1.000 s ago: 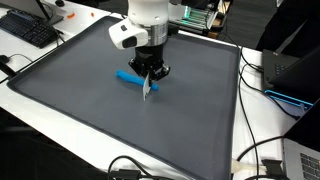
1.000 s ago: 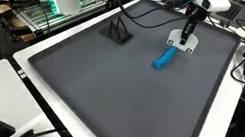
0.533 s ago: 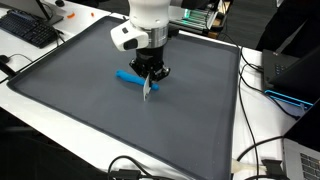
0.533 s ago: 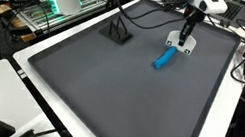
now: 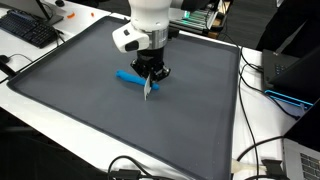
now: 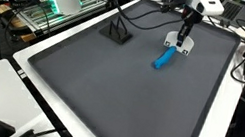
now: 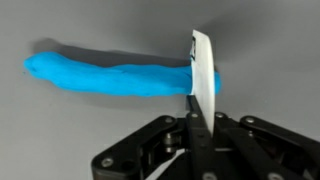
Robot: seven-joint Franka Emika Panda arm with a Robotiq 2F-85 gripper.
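Wrist view: the gripper (image 7: 190, 128) has its fingers pressed together on a thin white piece (image 7: 203, 70), which is seen edge-on and points away from the camera.
Blue stick (image 7: 110, 75): it lies flat on the grey mat (image 7: 100, 25). One end is at the white piece; I cannot tell if they touch.
Exterior views: the gripper (image 5: 150, 76) points down over the mat (image 6: 109, 87). The blue stick (image 6: 166, 59) is just beside it.
Around: a keyboard (image 5: 30, 30) lies off the mat, well apart.
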